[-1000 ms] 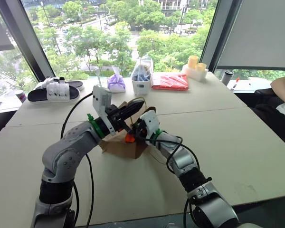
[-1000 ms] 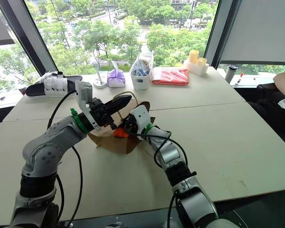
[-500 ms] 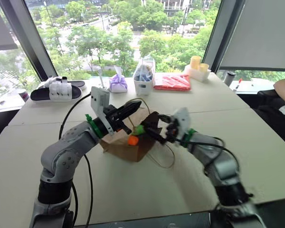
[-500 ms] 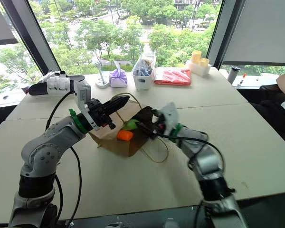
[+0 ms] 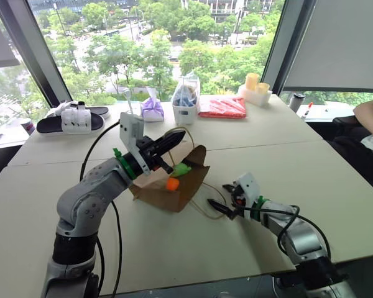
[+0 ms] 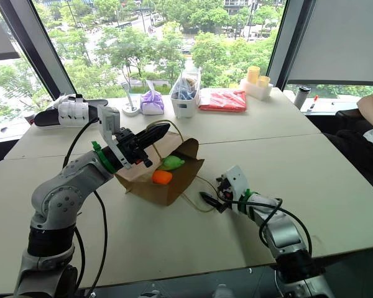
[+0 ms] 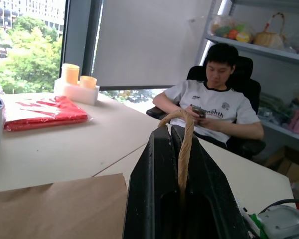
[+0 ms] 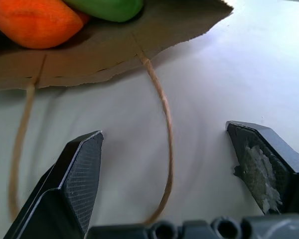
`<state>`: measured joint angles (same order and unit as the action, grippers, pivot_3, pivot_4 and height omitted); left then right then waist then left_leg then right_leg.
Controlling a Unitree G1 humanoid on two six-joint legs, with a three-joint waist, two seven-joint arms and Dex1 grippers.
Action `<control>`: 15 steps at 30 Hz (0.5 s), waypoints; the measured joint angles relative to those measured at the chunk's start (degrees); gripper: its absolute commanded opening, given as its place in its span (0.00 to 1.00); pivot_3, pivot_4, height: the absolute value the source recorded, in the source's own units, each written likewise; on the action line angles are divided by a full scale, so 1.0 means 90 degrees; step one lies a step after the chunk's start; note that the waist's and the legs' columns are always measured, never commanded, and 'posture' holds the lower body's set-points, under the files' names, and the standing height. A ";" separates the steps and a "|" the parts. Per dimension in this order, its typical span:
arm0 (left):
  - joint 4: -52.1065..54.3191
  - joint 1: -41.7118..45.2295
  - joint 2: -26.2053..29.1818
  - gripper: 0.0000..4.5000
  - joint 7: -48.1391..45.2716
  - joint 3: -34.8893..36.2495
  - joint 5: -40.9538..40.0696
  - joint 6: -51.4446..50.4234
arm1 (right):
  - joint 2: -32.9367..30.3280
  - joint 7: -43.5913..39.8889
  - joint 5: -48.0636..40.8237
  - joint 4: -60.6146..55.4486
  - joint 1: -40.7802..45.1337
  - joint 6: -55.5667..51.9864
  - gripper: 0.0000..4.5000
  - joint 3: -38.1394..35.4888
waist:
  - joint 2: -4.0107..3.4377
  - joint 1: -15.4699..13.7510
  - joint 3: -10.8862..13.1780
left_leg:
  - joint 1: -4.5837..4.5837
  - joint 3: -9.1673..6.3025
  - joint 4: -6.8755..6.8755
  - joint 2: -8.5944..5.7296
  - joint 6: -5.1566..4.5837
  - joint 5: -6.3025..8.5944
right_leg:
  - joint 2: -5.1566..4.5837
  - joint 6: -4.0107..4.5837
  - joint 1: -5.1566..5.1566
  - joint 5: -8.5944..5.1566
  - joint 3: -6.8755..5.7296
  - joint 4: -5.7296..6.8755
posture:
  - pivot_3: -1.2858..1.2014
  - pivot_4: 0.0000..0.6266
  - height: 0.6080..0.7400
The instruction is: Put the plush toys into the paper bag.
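Note:
The brown paper bag (image 5: 154,191) lies on its side on the table, mouth facing right. Both plush toys sit in the mouth: the orange one (image 5: 173,184) and, just above it, the green one (image 5: 181,169). My left gripper (image 5: 173,141) is above the bag, shut on the upper cord handle (image 7: 184,144) and holding it up. My right gripper (image 5: 222,198) is low over the table to the right of the bag, open and holding nothing. Between its fingers the lower cord handle (image 8: 164,149) lies slack on the table.
Along the far edge stand a purple pouch (image 5: 152,107), a white container (image 5: 186,104), a red packet (image 5: 222,107), yellow cups (image 5: 256,85) and black sandals (image 5: 71,118). A person (image 7: 209,104) sits beyond the table's right end.
My right gripper has pulled out of the bag's mouth, moving right and down to the table, with its fingers apart. The green toy now lies in the mouth beside the orange one. The left gripper has kept still.

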<state>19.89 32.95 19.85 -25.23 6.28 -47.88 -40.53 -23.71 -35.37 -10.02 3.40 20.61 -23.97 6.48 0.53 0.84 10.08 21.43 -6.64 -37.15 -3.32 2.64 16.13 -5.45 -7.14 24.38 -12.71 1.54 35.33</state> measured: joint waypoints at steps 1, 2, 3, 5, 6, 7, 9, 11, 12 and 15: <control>0.0001 -0.0003 -0.0013 0.00 0.0021 0.0000 0.0009 0.0004 | 0.0010 0.0031 0.0054 0.0114 0.0074 0.0056 0.67 0.0000 | 0.0000 0.0001 0.0000 | 0.0000 0.0000 0.0000 0.0000 0.0000 0.0000 | 0.0000 0.0000 0.0000 0.0000 0.0000 0.0000 | 0.52 0.24 1.00; 0.0004 -0.0004 -0.0023 0.00 0.0038 -0.0003 0.0015 0.0005 | 0.0009 0.0044 0.0094 0.0178 0.0118 0.0081 0.55 -0.0002 | 0.0000 0.0001 0.0000 | 0.0000 0.0001 0.0000 0.0000 0.0001 0.0000 | 0.0000 0.0000 0.0000 0.0000 0.0000 0.0000 | 0.52 0.24 1.00; 0.0016 -0.0015 -0.0026 0.00 0.0057 -0.0003 0.0023 0.0007 | 0.0011 0.0038 0.0138 0.0239 0.0174 0.0098 0.44 0.0014 | 0.0000 0.0004 0.0000 | 0.0000 0.0001 0.0000 0.0000 0.0001 0.0000 | 0.0000 0.0000 0.0000 0.0000 0.0000 0.0000 | 0.52 0.24 1.00; 0.0061 -0.0041 -0.0052 0.00 0.0077 -0.0006 0.0042 0.0011 | 0.0020 0.0014 0.0208 0.0324 0.0260 0.0122 0.21 0.0061 | 0.0000 0.0005 0.0000 | 0.0000 0.0000 0.0000 0.0000 0.0001 0.0000 | 0.0000 0.0000 0.0000 0.0000 0.0000 0.0000 | 0.52 0.24 1.00; 0.0064 -0.0047 -0.0073 0.00 0.0087 -0.0008 0.0050 0.0014 | 0.0030 0.0002 0.0217 0.0334 0.0288 0.0113 0.12 0.0091 | 0.0000 0.0002 0.0000 | 0.0000 0.0000 0.0000 0.0000 0.0001 0.0000 | 0.0000 0.0000 0.0000 0.0000 0.0000 0.0000 | 0.52 0.24 1.00; 0.0065 -0.0054 -0.0080 0.00 0.0100 -0.0009 0.0060 0.0015 | 0.0034 -0.0016 0.0213 0.0330 0.0309 0.0081 0.01 0.0114 | 0.0000 0.0001 0.0000 | 0.0000 0.0000 0.0000 0.0000 0.0001 -0.0001 | 0.0000 0.0000 0.0000 0.0000 0.0000 0.0000 | 0.52 0.24 1.00; 0.0064 -0.0055 -0.0085 0.00 0.0119 -0.0007 0.0076 0.0018 | -0.0014 -0.0128 0.0161 0.0181 0.0326 -0.0074 0.01 0.0104 | 0.0000 -0.0001 0.0000 | 0.0002 0.0000 -0.0001 -0.0001 0.0001 0.0000 | 0.0000 0.0000 0.0000 0.0000 0.0000 -0.0001 | 0.52 0.24 1.00; 0.0054 -0.0032 -0.0080 0.00 0.0109 -0.0003 0.0087 0.0044 | -0.0142 -0.0334 -0.0065 -0.0176 0.0361 -0.0393 0.01 0.0030 | -0.0001 -0.0011 0.0001 | 0.0005 -0.0002 -0.0001 -0.0001 0.0001 0.0000 | -0.0001 0.0000 0.0001 0.0000 0.0000 -0.0002 | 0.52 0.24 1.00; -0.0009 0.0045 -0.0065 0.00 0.0061 -0.0001 0.0104 0.0074 | -0.0209 -0.0423 -0.0236 -0.0380 0.0444 -0.0606 0.01 -0.0064 | 0.0000 -0.0012 0.0002 | 0.0007 -0.0003 -0.0003 -0.0001 0.0001 0.0000 | 0.0000 0.0000 0.0001 0.0000 -0.0001 -0.0002 | 0.52 0.24 1.00; -0.0786 0.0755 0.0066 0.00 -0.0447 -0.0030 0.0291 0.0383 | -0.0571 -0.0666 -0.0865 -0.1027 0.1140 -0.1333 0.01 -0.0545 | -0.0002 -0.0027 0.0005 | 0.0010 -0.0003 -0.0011 -0.0003 0.0001 -0.0001 | 0.0000 0.0000 0.0000 0.0001 -0.0003 -0.0002 | 0.52 0.24 1.00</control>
<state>12.81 39.75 20.44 -29.26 6.01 -45.26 -37.09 -28.84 -41.37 -17.81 -5.84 30.87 -35.97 1.58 0.52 0.60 10.12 21.53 -6.67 -37.25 -3.34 2.65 16.12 -5.45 -7.14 24.38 -12.70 1.52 35.31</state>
